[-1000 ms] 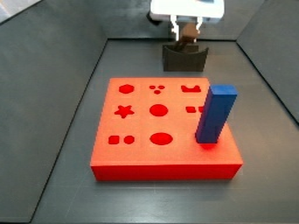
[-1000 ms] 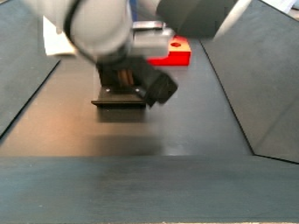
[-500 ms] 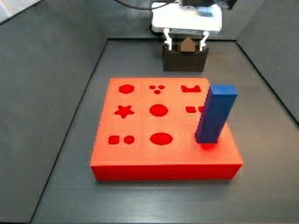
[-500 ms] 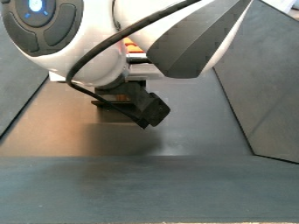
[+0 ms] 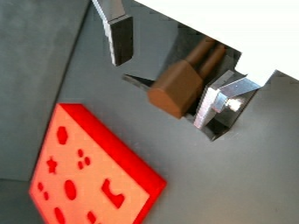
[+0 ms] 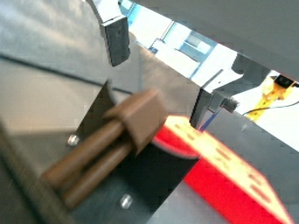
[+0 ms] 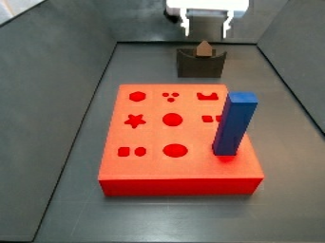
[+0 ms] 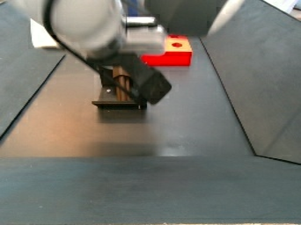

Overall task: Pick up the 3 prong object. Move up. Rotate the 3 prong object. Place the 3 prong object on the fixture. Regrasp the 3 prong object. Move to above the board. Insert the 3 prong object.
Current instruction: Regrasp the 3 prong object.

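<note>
In a side view, the large flat red-orange square board (image 7: 178, 142) with shaped cut-out holes lies on the dark tabletop (image 7: 57, 180), and a tall blue block (image 7: 234, 123) stands upright near its right edge. Behind the board sits the small dark grey fixture (image 7: 200, 63), with the small brown wooden 3 prong object (image 7: 203, 48) resting in the notch on its top. The silver two-finger gripper (image 7: 206, 28) hangs just above the peg, its plates spread apart and holding nothing.

In both wrist views the brown peg lies between the open silver fingers (image 5: 118, 37) without touching either pad, its prongs pointing away from the board's edge.

The peg seems to have been placed on the fixture, so the regrasp looks like the step in hand. The next move probably calls for moving clear of the peg before closing on it again.

Compared with half a second ago, the gripper has risen and the peg stands clear on the fixture; a second ago the fingers were down around it.
</note>
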Robot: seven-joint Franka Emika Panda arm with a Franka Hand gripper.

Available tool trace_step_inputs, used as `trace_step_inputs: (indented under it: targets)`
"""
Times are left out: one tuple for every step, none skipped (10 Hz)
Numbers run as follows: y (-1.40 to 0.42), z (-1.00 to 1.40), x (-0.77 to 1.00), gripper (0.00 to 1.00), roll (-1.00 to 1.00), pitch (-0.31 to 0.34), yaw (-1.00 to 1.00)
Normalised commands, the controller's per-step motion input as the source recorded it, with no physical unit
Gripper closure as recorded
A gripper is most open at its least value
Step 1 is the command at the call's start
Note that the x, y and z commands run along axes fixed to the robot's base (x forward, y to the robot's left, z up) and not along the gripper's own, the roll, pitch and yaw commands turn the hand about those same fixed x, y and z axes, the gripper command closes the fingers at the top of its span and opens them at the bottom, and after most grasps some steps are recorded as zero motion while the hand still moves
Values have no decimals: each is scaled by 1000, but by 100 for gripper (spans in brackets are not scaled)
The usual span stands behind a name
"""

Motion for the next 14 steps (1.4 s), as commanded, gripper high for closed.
trace_step_inputs:
  targets:
    - [6,728,-37,0,13,-20,27]
    - [6,405,-36,0,20,-2,33]
    - [7,279,-33,0,22,7,35]
    - [-883,979,-133,0,1000,44,39]
    - [-836,895,-114,0,1000,43,39]
    - [-712,766,-124,0,1000,33,38]
    - [-612,646,-125,0,1000,28,37]
    - [-337,293,-79,0,1000,22,37]
    - [-213,142,-53,0,1000,22,36]
    - [-33,-16,-9,0,1000,24,37]
    - [-15,17,2,0,1000,27,37]
    - [-34,21,-11,0,1000,25,38]
    - [-30,13,-23,0,1000,20,38]
    - [-22,10,-30,0,1000,15,39]
